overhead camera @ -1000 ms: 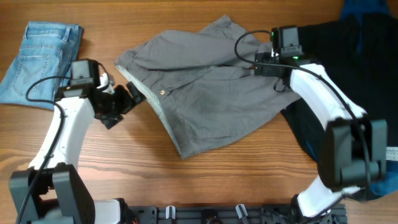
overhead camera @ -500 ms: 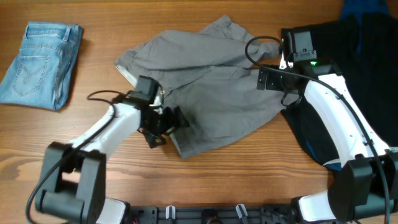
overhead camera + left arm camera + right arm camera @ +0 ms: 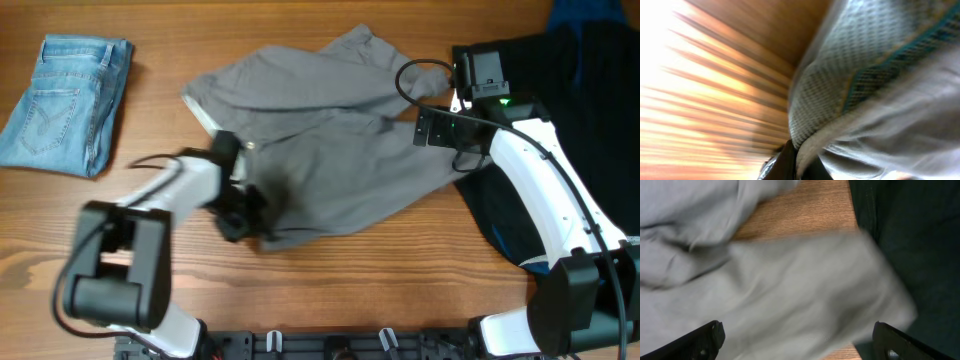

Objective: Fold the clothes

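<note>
the grey shorts [image 3: 330, 160] lie crumpled at the centre of the surface [image 3: 400, 290]. folded jeans [image 3: 65, 100] sit at 10 o'clock and a dark garment [image 3: 530, 80] at 3 o'clock. our left fingers [image 3: 238, 210] are at the shorts' 8 o'clock corner. in the left wrist view the waistband hem runs into a dark fingertip [image 3: 787, 162] and hangs lifted off the wood, so we judge them pinching the shorts, though blur hides the contact. our right fingers [image 3: 705, 336] are spread wide, hovering over the 3 o'clock edge without gripping.

to flatten well, we think the left should pull low and steady toward 8 o'clock, while the right pins or grips its edge, otherwise the whole cloth slides.

against half a second ago, the left arm has swung toward 8 o'clock and the lower corner has followed it. the right arm has hardly moved.
</note>
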